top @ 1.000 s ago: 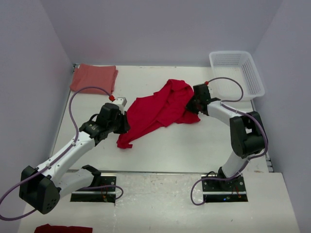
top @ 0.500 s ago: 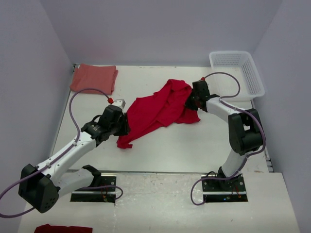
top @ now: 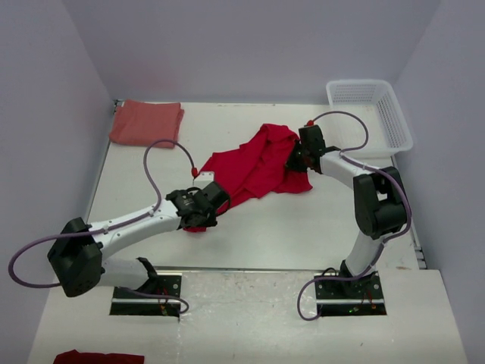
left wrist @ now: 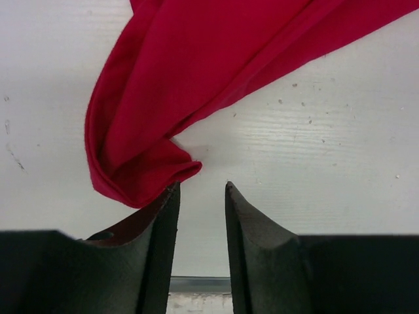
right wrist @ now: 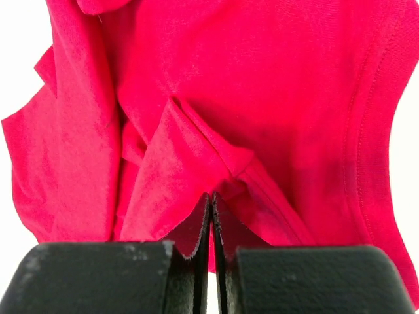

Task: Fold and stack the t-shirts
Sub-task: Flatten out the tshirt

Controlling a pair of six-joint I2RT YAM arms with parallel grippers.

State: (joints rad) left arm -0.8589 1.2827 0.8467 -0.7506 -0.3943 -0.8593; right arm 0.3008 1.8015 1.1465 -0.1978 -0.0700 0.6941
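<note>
The bright red t-shirt (top: 254,167) lies crumpled in the middle of the table. My right gripper (top: 297,160) is at its right side, shut on a raised fold of the red cloth (right wrist: 196,150), which puckers at the fingertips (right wrist: 211,197). My left gripper (top: 203,218) hovers at the shirt's near-left corner (left wrist: 147,163). Its jaws are open over bare table with nothing between them (left wrist: 200,190), and the left finger (left wrist: 167,209) overlaps the corner's edge. The salmon t-shirt (top: 146,122) lies folded at the back left.
A white lattice basket (top: 371,114) stands at the back right against the wall. A scrap of dark red cloth (top: 98,356) shows at the bottom left, off the table. The table's near edge (left wrist: 196,284) runs just behind my left fingers.
My left arm has swung right and nearer, from the shirt's left edge to its near corner, and its jaws have opened. The right gripper has edged left a little, still shut on the cloth.
</note>
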